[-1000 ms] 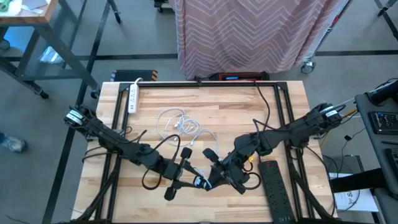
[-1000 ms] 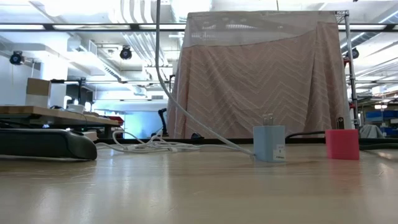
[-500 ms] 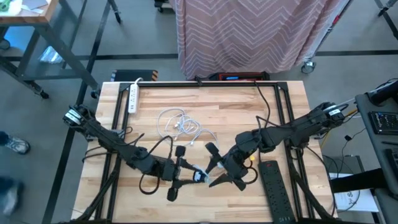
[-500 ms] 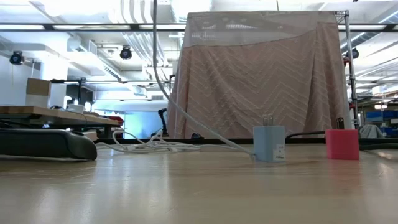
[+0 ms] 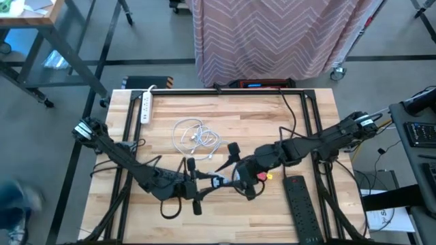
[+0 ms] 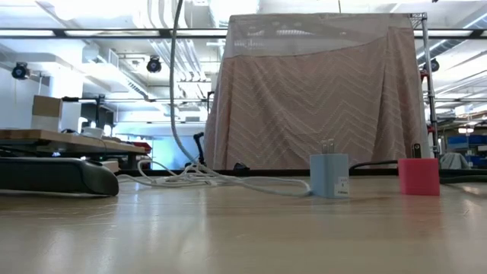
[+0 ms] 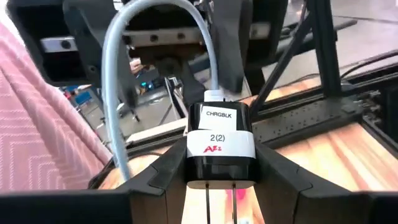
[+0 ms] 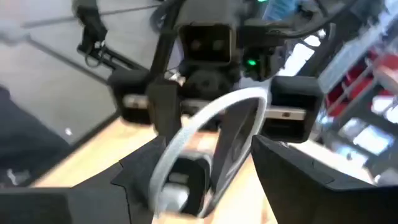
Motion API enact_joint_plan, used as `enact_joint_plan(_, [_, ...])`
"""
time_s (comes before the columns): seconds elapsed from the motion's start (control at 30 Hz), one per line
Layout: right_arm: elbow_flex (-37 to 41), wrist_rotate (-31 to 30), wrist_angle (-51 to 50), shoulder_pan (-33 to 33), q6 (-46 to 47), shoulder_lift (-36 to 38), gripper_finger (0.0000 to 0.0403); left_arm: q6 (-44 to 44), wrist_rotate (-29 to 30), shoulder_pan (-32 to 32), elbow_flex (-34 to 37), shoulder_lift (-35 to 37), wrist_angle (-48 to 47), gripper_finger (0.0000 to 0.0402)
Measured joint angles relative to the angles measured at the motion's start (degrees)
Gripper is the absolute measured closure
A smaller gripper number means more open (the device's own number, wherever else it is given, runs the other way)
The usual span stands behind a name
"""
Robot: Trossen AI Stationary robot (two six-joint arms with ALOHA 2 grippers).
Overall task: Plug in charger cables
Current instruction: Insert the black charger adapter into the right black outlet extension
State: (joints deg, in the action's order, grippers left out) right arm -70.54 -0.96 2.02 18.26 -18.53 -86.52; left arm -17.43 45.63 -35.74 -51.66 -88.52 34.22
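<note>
In the left wrist view, a black plug block [image 7: 220, 149] with a white label sits between the fingers of my left gripper [image 7: 221, 167]. A white charger cable [image 7: 124, 68] loops out of the block's far end. In the high view this gripper [image 5: 204, 182] is near the table's front middle. My right gripper [image 5: 240, 170] stands open just to its right, its fingers either side of the cable loop [image 8: 205, 118] without touching it. A light blue plug block [image 6: 329, 176] and a red-pink one [image 6: 418, 176] stand on the table. More white cables [image 5: 196, 136] lie coiled behind. My left gripper pinches the black plug block by its two opposite sides [image 7: 190, 163] between the two fingers. The fingers reach in from the table's left. The labelled face is up and the cable end points away from the gripper. The block is held above the table and the cable [image 6: 175, 76] hangs from it.
A white power strip [image 5: 145, 107] lies at the far left of the table. A black power strip [image 5: 300, 204] lies at the near right. A black cord [image 5: 289, 112] runs from the far edge.
My right gripper has opened, let go at the plug block and drawn back toward the far edge. My left gripper has turned, keeping the block. The white cable, first slanting up from the light blue block, now lies slack along the table before rising.
</note>
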Motion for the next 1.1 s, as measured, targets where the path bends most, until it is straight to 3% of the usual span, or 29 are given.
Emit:
enact_joint_plan(0.17, [-0.1, -4.1, -4.9, 0.1, 14.9, 1.0, 0.0196, -0.1, 3.6, 0.1, 0.1, -3.0, -0.4, 0.0267])
enact_joint_plan(0.33, [-0.1, -4.1, -4.9, 0.1, 26.2, 1.7, 0.0207, -3.6, 11.6, 1.0, -0.2, -5.8, 0.8, 0.0268])
enact_joint_plan(0.6, [-0.2, -3.9, -7.1, -1.2, 50.0, 2.7, 0.0232, -9.9, 18.4, 0.4, -2.9, -7.1, 1.1, 0.0267])
enact_joint_plan(0.77, [-0.3, -5.2, -10.2, -3.7, 52.0, 2.8, 0.025, -13.2, 18.4, 0.3, -3.5, -7.1, 0.9, 0.0267])
enact_joint_plan(0.9, [-0.3, -5.1, -12.6, -6.0, 53.6, 2.3, 0.023, -13.4, 19.4, 0.7, -3.4, -7.1, 0.7, 0.0266])
enact_joint_plan(1.1, [-0.3, -2.8, -15.2, -8.9, 57.9, 0.4, 0.0156, -12.4, 20.3, 2.3, -3.0, -7.0, -1.8, 0.0267])
